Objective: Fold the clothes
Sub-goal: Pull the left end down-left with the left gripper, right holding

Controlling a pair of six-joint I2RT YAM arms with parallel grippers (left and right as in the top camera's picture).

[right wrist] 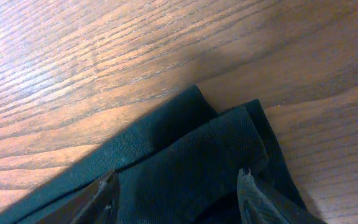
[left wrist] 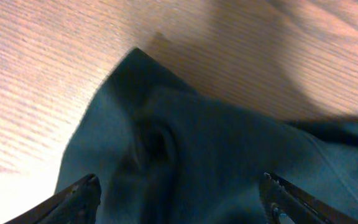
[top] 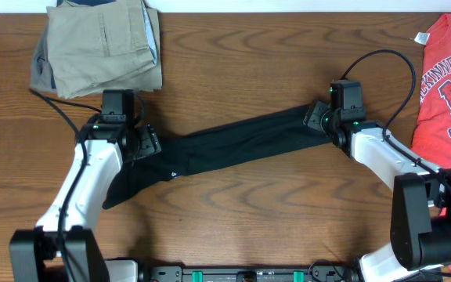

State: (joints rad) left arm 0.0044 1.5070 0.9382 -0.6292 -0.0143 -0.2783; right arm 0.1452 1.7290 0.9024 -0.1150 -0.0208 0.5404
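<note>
Black soft-knit T-shirt [top: 233,141] lies on the wood-grain table [top: 272,227] in a long, narrow, rumpled band between the two arms. Left gripper [left wrist: 182,199]: jaws wide over a puckered corner, holding nothing. Right gripper [right wrist: 178,190]: jaws apart over a folded, fine-weave end. Folded khaki trousers [top: 100,47] at far left and red T-shirt [top: 445,86] at right edge, both apart from it.

Overhead looks straight down at the whole tabletop [top: 288,211]; each wrist view (from just above) looks closely at one end of the shared shirt [top: 233,145].
</note>
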